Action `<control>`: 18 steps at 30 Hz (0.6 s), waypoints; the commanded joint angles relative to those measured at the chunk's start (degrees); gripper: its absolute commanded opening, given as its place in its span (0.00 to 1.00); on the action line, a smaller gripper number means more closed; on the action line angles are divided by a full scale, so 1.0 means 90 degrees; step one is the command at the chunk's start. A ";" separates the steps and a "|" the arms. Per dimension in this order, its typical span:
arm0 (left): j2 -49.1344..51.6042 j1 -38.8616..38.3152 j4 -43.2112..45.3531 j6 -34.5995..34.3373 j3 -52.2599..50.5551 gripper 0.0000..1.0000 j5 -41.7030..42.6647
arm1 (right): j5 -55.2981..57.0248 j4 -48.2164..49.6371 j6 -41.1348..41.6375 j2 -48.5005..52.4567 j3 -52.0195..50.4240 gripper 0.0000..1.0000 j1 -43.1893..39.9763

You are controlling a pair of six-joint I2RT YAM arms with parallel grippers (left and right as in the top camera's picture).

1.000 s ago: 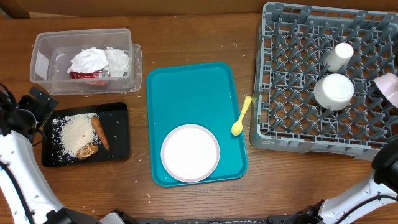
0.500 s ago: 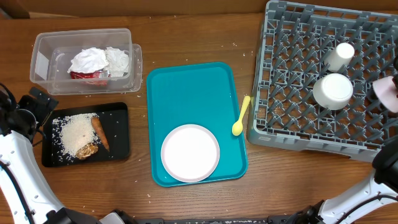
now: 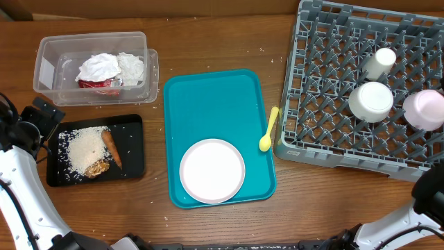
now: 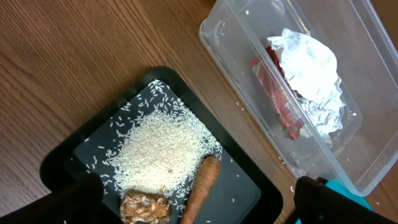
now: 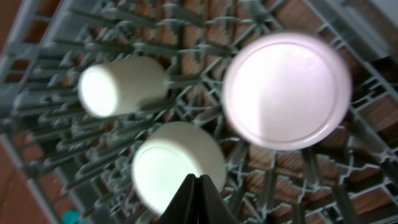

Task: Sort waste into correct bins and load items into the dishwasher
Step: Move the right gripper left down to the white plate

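Note:
In the grey dishwasher rack (image 3: 326,139) lie the pale green cup (image 3: 379,62), the white bowl (image 3: 371,101) and the pink plate (image 3: 424,110). My right gripper (image 5: 198,186) hangs shut and empty above the bowl (image 5: 177,165), with the pink plate (image 5: 286,90) lying free on the pegs. The large white plate (image 3: 212,170) sits on the teal tray, and the yellow spoon (image 3: 269,132) rests at its right rim. My left gripper (image 4: 196,204) stands open over the black tray (image 4: 68,163), which holds rice (image 4: 165,152), a carrot (image 4: 202,186) and a brown chunk (image 4: 146,206). The clear tub (image 3: 48,52) holds napkins (image 3: 111,67) and a wrapper (image 3: 97,84).
The teal tray (image 3: 208,104) lies in the middle between the bins and the rack. Loose rice grains dot the wood near the tub and the rack. My left arm (image 3: 17,167) runs along the left edge; my right arm (image 3: 430,198) rises at the bottom right.
The pink plate has come from the rack's right edge, tilted, down onto the pegs beside the bowl. The rack shifted slightly. The left arm has not moved.

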 commanded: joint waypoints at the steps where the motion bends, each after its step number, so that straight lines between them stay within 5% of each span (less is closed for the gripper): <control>1: 0.0019 0.0015 0.0010 -0.0063 0.0034 1.00 -0.0041 | -0.1127 -0.0204 -0.0595 -0.0546 0.0510 0.08 0.0243; 2: 0.0019 0.0015 0.0010 -0.0063 0.0034 1.00 -0.0041 | -0.1540 -0.0282 -0.0823 -0.0636 0.0561 0.12 0.0333; 5: 0.0019 0.0015 0.0010 -0.0063 0.0034 1.00 -0.0041 | -0.2572 -0.0503 -0.1469 -0.0891 0.0576 0.56 0.0811; 7: 0.0019 0.0015 0.0010 -0.0063 0.0034 1.00 -0.0041 | -0.2586 -0.0644 -0.1678 -0.0957 0.0576 0.74 0.1285; 12: 0.0019 0.0015 0.0010 -0.0063 0.0034 1.00 -0.0041 | -0.1285 -0.0872 -0.1717 -0.0911 0.0546 0.79 0.3196; 18: 0.0019 0.0015 0.0010 -0.0063 0.0034 1.00 -0.0041 | 0.0763 -0.0763 -0.0073 -0.0709 0.0544 0.83 0.5625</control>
